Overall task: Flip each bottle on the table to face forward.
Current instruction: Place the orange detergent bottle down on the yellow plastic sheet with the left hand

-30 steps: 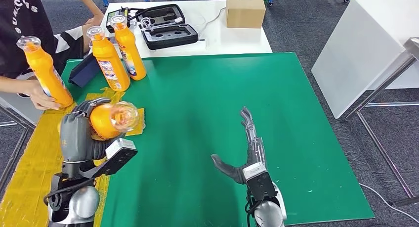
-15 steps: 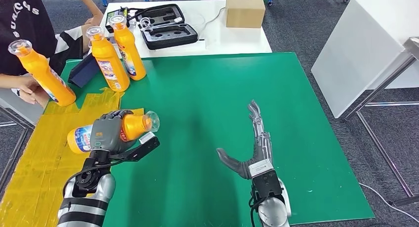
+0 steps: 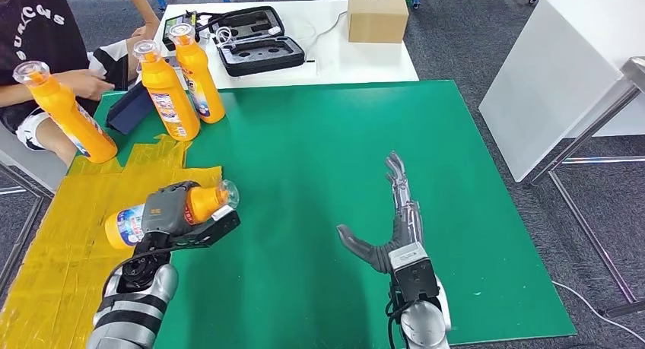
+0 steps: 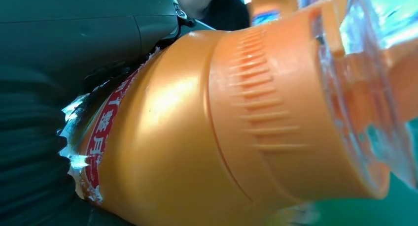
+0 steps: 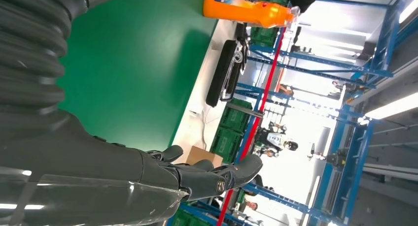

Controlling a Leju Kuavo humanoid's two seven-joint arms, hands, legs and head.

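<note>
My left hand (image 3: 169, 209) grips an orange bottle (image 3: 199, 200) that lies on its side over the yellow tape patch (image 3: 53, 242), clear cap pointing right. The left wrist view shows that bottle's (image 4: 207, 132) orange neck, red label and clear cap close up. Two orange bottles (image 3: 167, 90) (image 3: 198, 74) stand upright at the green mat's (image 3: 327, 174) far left corner. A third upright bottle (image 3: 67, 112) stands at the tape's far left edge, beside a person. My right hand (image 3: 392, 220) hovers open over the mat's near middle, fingers stretched forward; its fingers (image 5: 207, 174) hold nothing.
A seated person (image 3: 38, 52) is at the far left, a hand near the third bottle. A white table behind the mat carries an open black case (image 3: 255, 41) and a cardboard box (image 3: 378, 13). A white cabinet (image 3: 567, 75) stands at the right.
My left hand turned the held bottle from cap toward me to lying sideways, then lowered it toward the tape. The person stood a bottle on the tape and let go. My right hand edged forward.
</note>
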